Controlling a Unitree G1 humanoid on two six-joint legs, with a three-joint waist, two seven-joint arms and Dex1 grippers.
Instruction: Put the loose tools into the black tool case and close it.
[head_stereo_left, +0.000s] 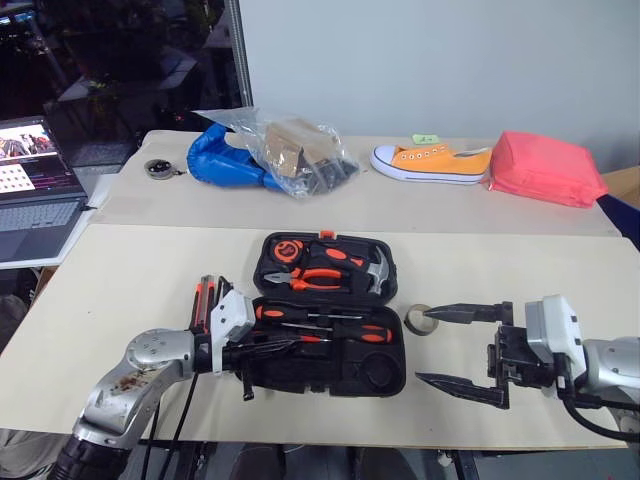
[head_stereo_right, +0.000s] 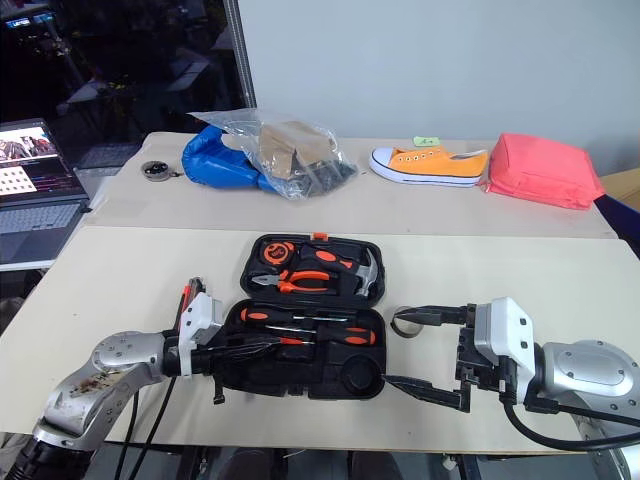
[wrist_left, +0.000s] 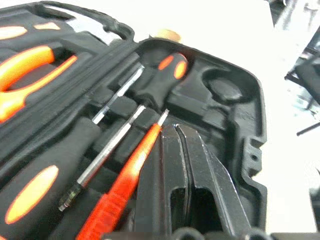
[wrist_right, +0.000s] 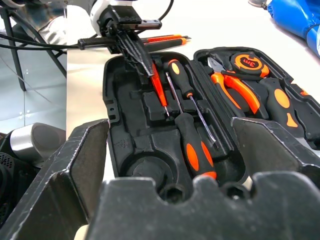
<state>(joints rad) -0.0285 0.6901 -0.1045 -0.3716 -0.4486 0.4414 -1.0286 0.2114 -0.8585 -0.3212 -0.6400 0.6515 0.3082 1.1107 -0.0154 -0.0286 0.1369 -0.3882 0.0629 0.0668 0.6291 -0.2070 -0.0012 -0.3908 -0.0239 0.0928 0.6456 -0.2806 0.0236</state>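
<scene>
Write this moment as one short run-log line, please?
left gripper: shut, over slim orange driver | right gripper: open, holding nothing | tool case: open | tape roll: on table

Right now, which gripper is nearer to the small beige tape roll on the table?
Right. The open right gripper has its upper finger tip just beside the tape roll, right of the black tool case. The shut left gripper is over the case's left end.

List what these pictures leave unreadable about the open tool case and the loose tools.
- Utility knife: mostly behind the left gripper, head views.
- Tape roll: partly behind a right gripper finger.
- Black tool case: latch not discernible.
- Slim driver: handle end cut off by the left wrist view's edge.
</scene>
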